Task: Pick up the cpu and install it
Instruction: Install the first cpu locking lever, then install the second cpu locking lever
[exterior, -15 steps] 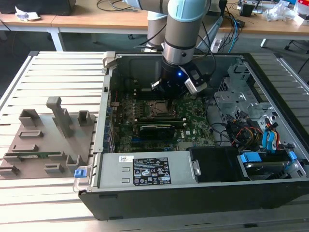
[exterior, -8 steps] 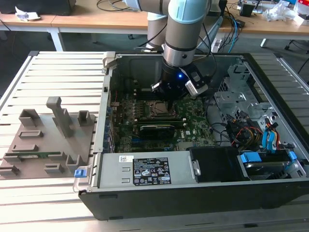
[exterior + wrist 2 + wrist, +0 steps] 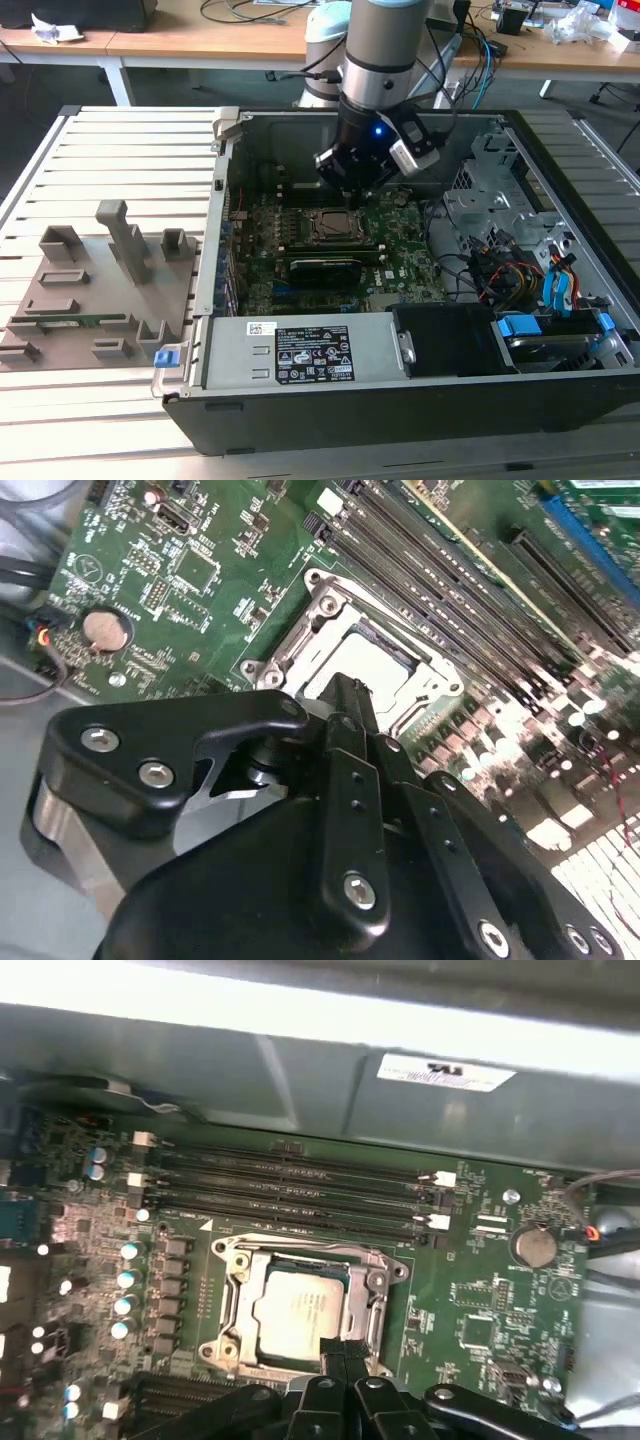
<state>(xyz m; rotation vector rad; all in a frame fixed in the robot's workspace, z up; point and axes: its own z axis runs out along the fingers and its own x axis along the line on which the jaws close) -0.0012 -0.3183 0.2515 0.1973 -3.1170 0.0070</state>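
One open computer case (image 3: 420,400) lies on a slatted table (image 3: 120,150) and takes the centre and right of the exterior view; one grey fixture plate (image 3: 85,300) with upright blocks lies at the lower left of that frame, just beside the case. Inside the case there is one green motherboard (image 3: 400,250), and one robot arm (image 3: 385,50) comes down from the top centre of the frame over it. On the board, in the first wrist view, I count four long dark memory slots (image 3: 290,1190) lying parallel in the upper middle of the frame, one round coin battery (image 3: 533,1247) at the right, and one socket (image 3: 305,1305) with a metal frame at the lower centre. One cpu (image 3: 298,1312) sits flat inside this socket, its silvery top facing up and its edges in line with the frame; it is nearly square, so I cannot tell a long axis. The gripper (image 3: 340,1352) stands at the bottom centre of the first wrist view, its dark fingertips (image 3: 348,1348) close together at the edge of the cpu. They do not pinch it but only stand over it. In the second wrist view the cpu (image 3: 362,670) is at the centre, partly behind the gripper (image 3: 345,695).
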